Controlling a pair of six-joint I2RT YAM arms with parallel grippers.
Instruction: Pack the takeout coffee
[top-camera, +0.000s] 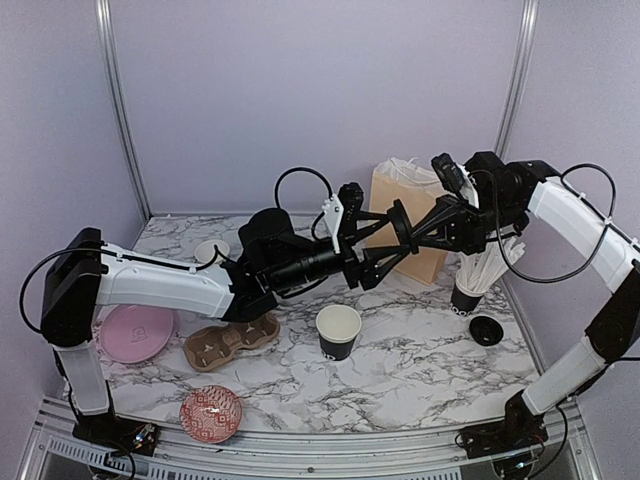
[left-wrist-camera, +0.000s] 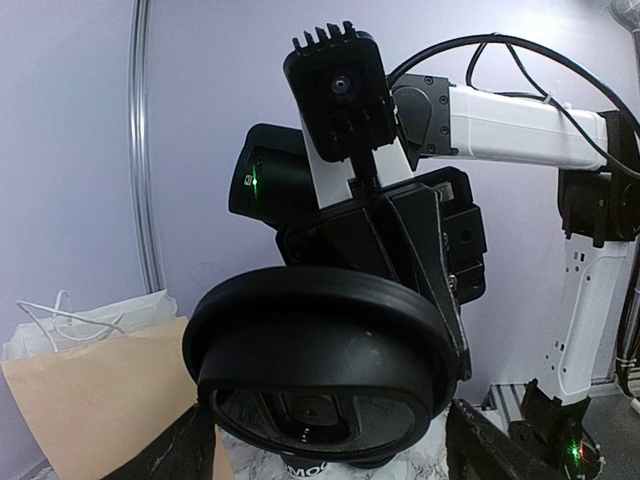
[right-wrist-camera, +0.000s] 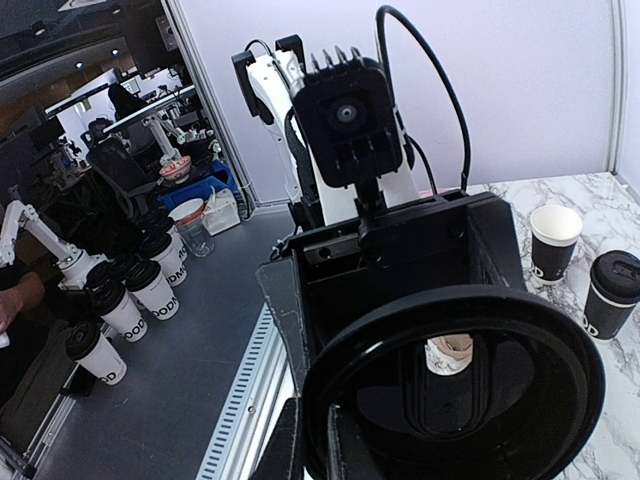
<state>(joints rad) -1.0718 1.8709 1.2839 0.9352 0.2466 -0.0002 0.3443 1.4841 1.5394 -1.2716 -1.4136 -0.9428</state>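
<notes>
Above the middle of the white-and-grey marble worktop (top-camera: 420, 370), the two arms meet nose to nose. The right gripper (top-camera: 418, 232) is clamped on the rim of a round black plastic lid (left-wrist-camera: 320, 350) and holds it in the air, tilted. The left gripper (top-camera: 388, 248) faces it with its jaws spread wide. Its fingers (left-wrist-camera: 170, 450) stand on either side of the lid. Whether they touch it cannot be told.

One takeout coffee cup (top-camera: 338, 332), black paper with a white inside and white rim, stands upright and uncovered near the centre of the worktop, towards the near edge from the grippers. A second uncovered cup (top-camera: 212, 250) stands towards the back left corner, behind the left arm. In the right wrist view a lidded black cup (right-wrist-camera: 612, 290) stands near it.

A tan paper bag (top-camera: 410, 200) with white handles stands at the back edge, behind the grippers. To its right, a black cup of white straws (top-camera: 475, 280) stands near the right edge, with a small black lid (top-camera: 485, 330) lying just in front of it. A brown pulp cup carrier (top-camera: 232, 343) lies left of the centre cup. A pink plate (top-camera: 135, 332) sits by the left edge, and a red patterned bowl (top-camera: 210, 412) sits at the near left corner.
</notes>
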